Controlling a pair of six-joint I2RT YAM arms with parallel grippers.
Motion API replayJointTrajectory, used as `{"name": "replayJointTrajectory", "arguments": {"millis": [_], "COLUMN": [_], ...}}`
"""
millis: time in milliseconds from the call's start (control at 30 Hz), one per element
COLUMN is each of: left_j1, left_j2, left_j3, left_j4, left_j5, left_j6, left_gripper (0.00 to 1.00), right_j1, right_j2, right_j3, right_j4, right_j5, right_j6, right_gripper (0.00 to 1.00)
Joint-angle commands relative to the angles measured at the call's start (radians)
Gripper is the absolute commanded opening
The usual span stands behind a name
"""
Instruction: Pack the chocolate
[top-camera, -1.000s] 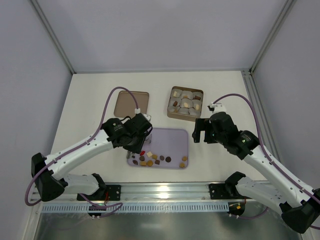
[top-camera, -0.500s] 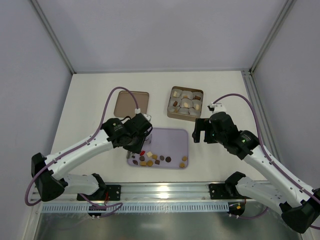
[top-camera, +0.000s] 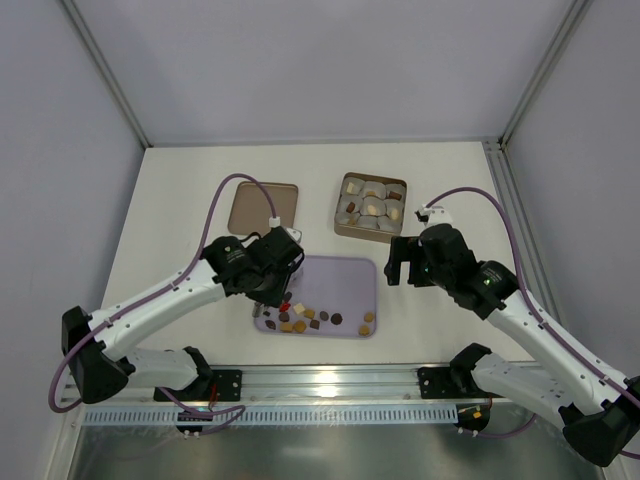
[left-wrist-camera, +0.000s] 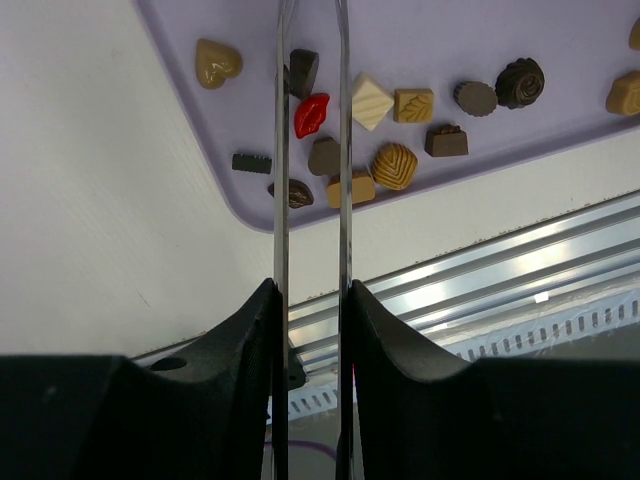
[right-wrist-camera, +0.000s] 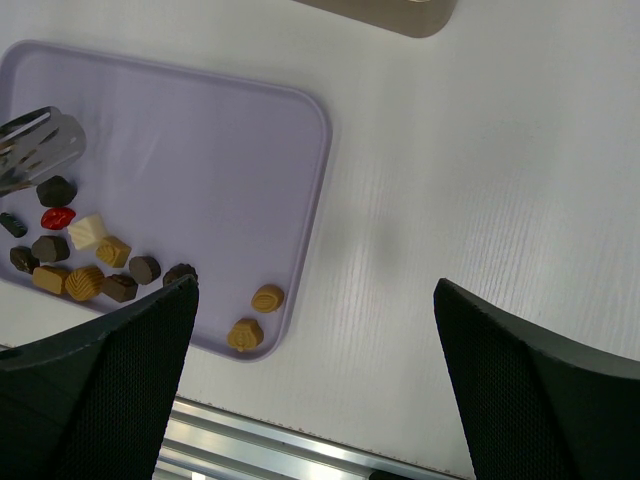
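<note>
Jaws of the left gripper (left-wrist-camera: 311, 300) squeeze thin metal tongs (left-wrist-camera: 279, 150), blades straddling a red piece (left-wrist-camera: 311, 115) among the chocolate (left-wrist-camera: 394, 165) along the near edge of the lilac tray (left-wrist-camera: 480, 40), left end. Right wrist: right gripper (right-wrist-camera: 315, 290) spread wide over the table (right-wrist-camera: 480, 150) beside the tray's right edge. From above: more pieces in the tin (top-camera: 375, 176) beyond the tray's far edge

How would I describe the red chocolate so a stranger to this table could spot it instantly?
On the white table, find the lavender tray nearest the front edge. Small chocolates cluster in its near left corner. The red chocolate there is lip-shaped, the only red piece among brown, tan and cream ones.
</note>
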Motion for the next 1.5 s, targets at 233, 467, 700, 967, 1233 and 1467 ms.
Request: {"name": "replayJointTrajectory", "arguments": {"millis": [233,467,700,967,1233,1467], "left_j1": [-0.003,-0.004,-0.004,-0.009,-0.011,-0.011], "left_j2": [-0.056,-0.091,-0.108,-0.105,-0.086,-0.06], "left_j3": [0.019,-0.01,-0.039,-0.074,-0.079,-0.024], "left_j4": [-0.031,-0.079,-0.099,-0.077,-0.06,-0.056], "left_j5": [0.008,0.048,0.059,0.06,0.042,0.005], "left_j6": [-0.009,0.002,0.002,0.0,0.005,0.011], "left_gripper": [0.38,0.39,0.38,0.38,0.27,0.18], "right_j1": [-0.003,-0.002,-0.002,-0.002,-0.002,-0.002], "right_j2": [-0.012,-0.012,-0.016,-0.032,-0.041,-0.048], "right_j3": [0.007,0.004,0.004,0.003,0.0,0.003], "right_j4": [0.016,0.02,0.019,0.012,0.006,0.0], "right_j5": [0.018,0.013,0.009,0.007,0.013,0.027], "right_j6": [-0.006,-0.006,-0.003,0.0,0.001,-0.005], "right_gripper": [1.0,1.0,1.0,1.0,1.0,1.0]}}
